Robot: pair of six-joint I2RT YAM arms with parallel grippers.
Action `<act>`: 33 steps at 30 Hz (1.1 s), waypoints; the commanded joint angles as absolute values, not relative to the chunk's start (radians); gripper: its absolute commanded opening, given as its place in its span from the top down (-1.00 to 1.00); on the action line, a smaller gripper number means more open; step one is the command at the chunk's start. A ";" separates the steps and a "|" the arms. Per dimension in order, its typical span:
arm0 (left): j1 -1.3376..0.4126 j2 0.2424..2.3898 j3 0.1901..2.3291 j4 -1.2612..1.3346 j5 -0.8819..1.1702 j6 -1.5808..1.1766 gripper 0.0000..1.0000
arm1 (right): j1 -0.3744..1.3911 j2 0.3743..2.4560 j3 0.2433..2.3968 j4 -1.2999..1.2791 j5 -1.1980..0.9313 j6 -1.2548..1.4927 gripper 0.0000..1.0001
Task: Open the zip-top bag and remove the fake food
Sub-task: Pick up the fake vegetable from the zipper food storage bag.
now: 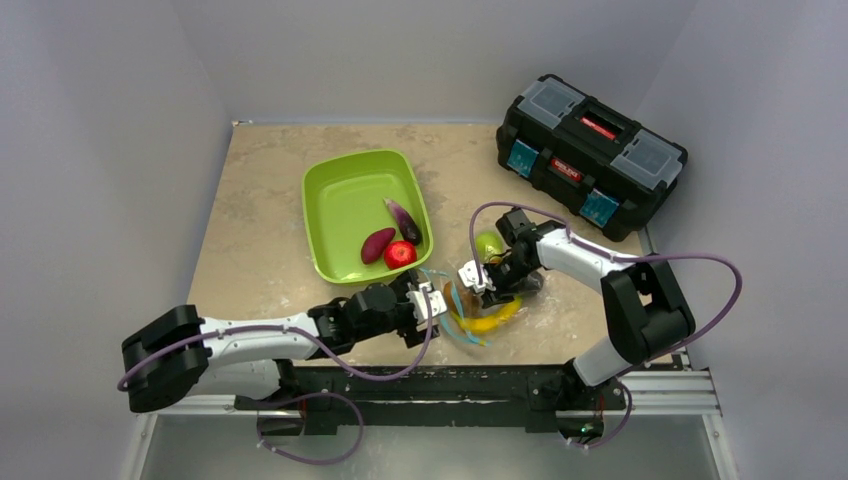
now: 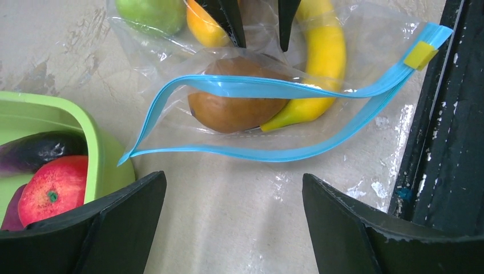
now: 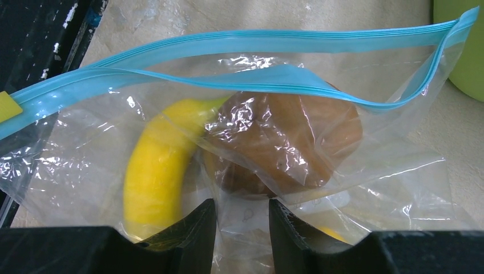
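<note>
The zip-top bag [image 1: 478,312] lies near the table's front edge, its teal zipper mouth [image 2: 251,88] gaping open toward my left gripper. Inside it are a yellow banana [image 3: 157,171], a brown kiwi [image 3: 291,142], a green pear [image 2: 151,11] and an orange piece [image 2: 208,28]. My left gripper [image 2: 234,180] is open and empty, just short of the bag's mouth. My right gripper [image 3: 242,208] is part open over crinkled plastic at the bag's far end. The lime-green tray [image 1: 335,190] holds a red apple [image 1: 400,254], a purple eggplant [image 1: 403,220] and a dark sweet potato [image 1: 377,244].
A black toolbox [image 1: 590,155] stands at the back right. The black mounting rail [image 2: 451,142] runs along the table's front edge, right next to the bag's yellow zipper tab [image 2: 421,54]. The tray's rim [image 2: 97,137] is close to my left finger.
</note>
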State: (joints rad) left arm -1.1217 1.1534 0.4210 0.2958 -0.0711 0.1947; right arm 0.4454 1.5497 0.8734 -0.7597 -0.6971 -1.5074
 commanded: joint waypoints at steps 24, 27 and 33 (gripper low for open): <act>-1.120 1.207 0.355 0.613 -0.130 0.008 -0.58 | 0.432 1.496 0.999 -0.801 -0.825 -1.396 0.21; -1.120 1.192 0.328 0.612 -0.124 -0.028 -0.54 | 0.431 1.494 1.038 -0.839 -0.819 -1.420 0.20; -1.120 1.214 0.325 0.626 -0.121 -0.029 -0.50 | 0.434 1.529 1.122 -0.892 -0.805 -1.438 0.21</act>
State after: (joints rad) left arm -1.1213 1.2091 0.3275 0.5587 -0.1165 -0.0044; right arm 0.4355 1.5246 1.0454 -0.8467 -0.7795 -1.4090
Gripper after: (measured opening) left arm 0.754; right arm 0.401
